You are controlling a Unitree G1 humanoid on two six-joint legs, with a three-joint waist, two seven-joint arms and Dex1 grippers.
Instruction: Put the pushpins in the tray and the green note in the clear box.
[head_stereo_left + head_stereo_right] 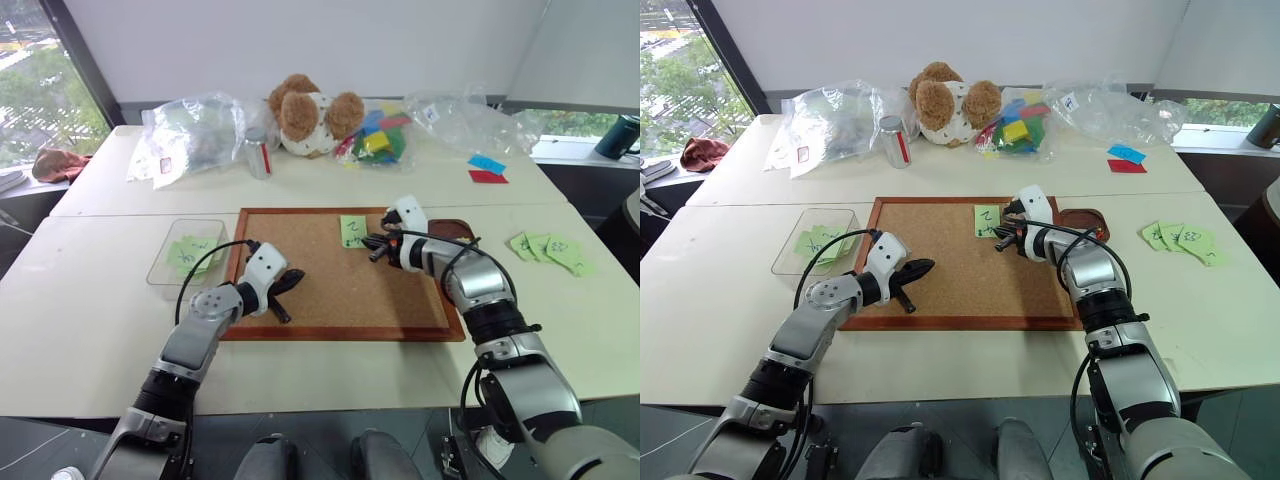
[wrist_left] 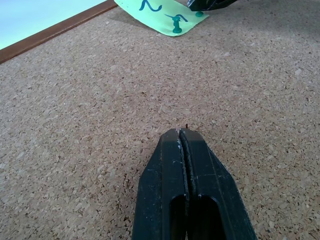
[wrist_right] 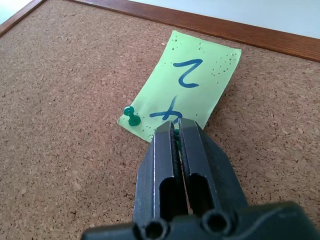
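Here, going from the left, the shallow transparent plastic clear box [image 1: 160,262] sits beside the wood-framed cork board [image 1: 330,290], already holding several pale-green notes. The left gripper [image 1: 288,283] hovers over bare cork with its fingers pressed together on nothing, probably parked clear of the work. Further right, the square pale-green green note [image 3: 187,90] lies pinned to the board near its far edge. The right gripper [image 3: 176,134] has closed on a green pushpin [image 3: 176,133] at the note's near edge, likely to pull it. Its wrist view reveals a second green pin [image 3: 131,116] at the neighbouring corner, which the head views cannot resolve. The small reddish-brown tray [image 1: 455,229] waits beyond the board's right edge.
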